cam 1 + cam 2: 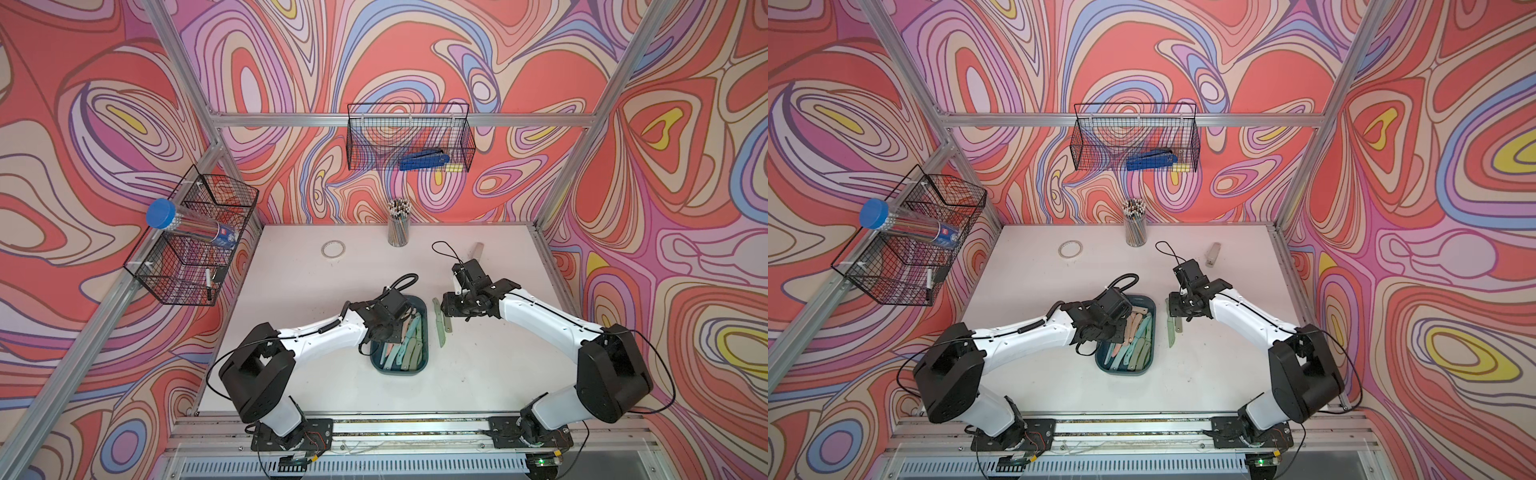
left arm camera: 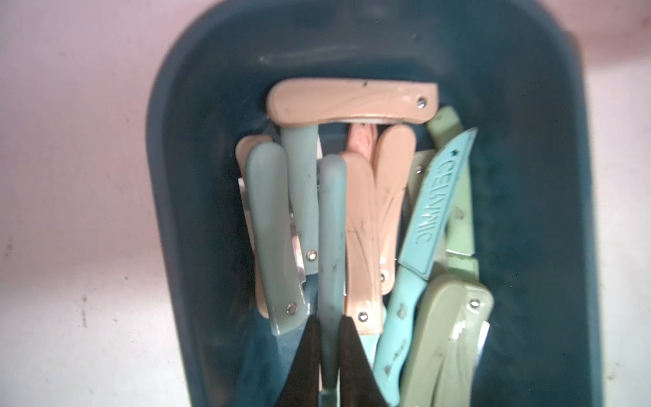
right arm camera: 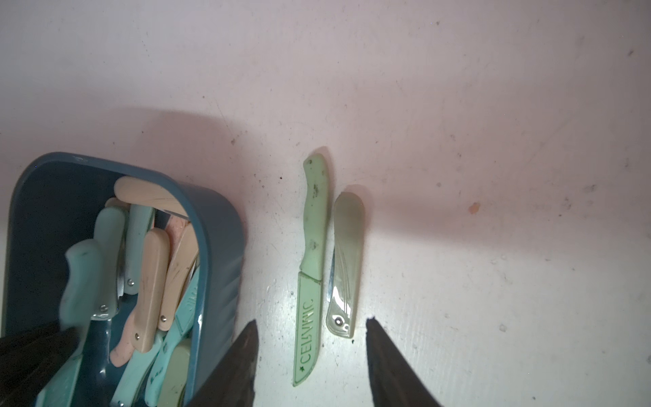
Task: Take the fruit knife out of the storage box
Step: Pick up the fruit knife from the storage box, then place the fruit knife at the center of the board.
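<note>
The dark teal storage box (image 1: 399, 372) (image 1: 1125, 371) (image 2: 197, 176) sits mid-table and holds several fruit knives, folded or sheathed, in grey-blue, beige, turquoise and olive. My left gripper (image 2: 330, 319) reaches down into the box and is shut on a grey-blue sheathed fruit knife (image 2: 331, 229) that stands on edge between its fingers. In both top views the left wrist hides that grip. To the right of the box, my right gripper (image 3: 310, 322) hangs open above two knives lying on the table: a light green sheathed one (image 3: 311, 267) (image 1: 441, 336) and an olive folded one (image 3: 347, 260).
A cup of pencils (image 1: 399, 228), a tape ring (image 1: 333, 249) and a small grey stapler-like object (image 1: 478, 251) stand at the back of the table. Black wire baskets hang on the back wall (image 1: 409, 137) and the left wall (image 1: 195, 237).
</note>
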Controlling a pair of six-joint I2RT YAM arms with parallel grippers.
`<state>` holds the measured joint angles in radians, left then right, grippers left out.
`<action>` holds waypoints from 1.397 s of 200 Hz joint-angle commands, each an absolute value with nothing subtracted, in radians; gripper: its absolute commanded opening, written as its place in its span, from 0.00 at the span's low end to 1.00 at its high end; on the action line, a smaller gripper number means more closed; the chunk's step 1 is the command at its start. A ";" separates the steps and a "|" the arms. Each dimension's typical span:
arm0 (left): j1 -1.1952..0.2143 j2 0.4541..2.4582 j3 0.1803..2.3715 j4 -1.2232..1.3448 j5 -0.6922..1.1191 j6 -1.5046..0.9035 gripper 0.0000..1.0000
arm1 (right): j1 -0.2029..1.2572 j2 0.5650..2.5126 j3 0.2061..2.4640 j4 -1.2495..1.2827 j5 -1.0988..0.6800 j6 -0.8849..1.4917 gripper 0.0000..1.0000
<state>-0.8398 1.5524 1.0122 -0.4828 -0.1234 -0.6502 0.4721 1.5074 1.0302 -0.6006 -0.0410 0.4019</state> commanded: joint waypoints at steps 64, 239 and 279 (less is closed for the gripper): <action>-0.592 1.311 0.986 -0.529 0.051 -0.545 0.08 | 0.468 1.492 1.019 -0.588 -0.034 0.399 0.51; -0.336 1.595 0.781 -0.079 0.345 -0.485 0.14 | 0.469 1.532 1.060 -0.607 -0.056 0.386 0.51; -0.331 1.633 0.780 -0.053 0.330 -0.481 0.14 | 0.468 1.541 1.072 -0.613 -0.054 0.383 0.51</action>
<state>-0.3397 1.6142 0.7658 -0.1043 0.3222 -0.4969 0.4721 1.5238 1.0439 -0.6060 -0.0525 0.3862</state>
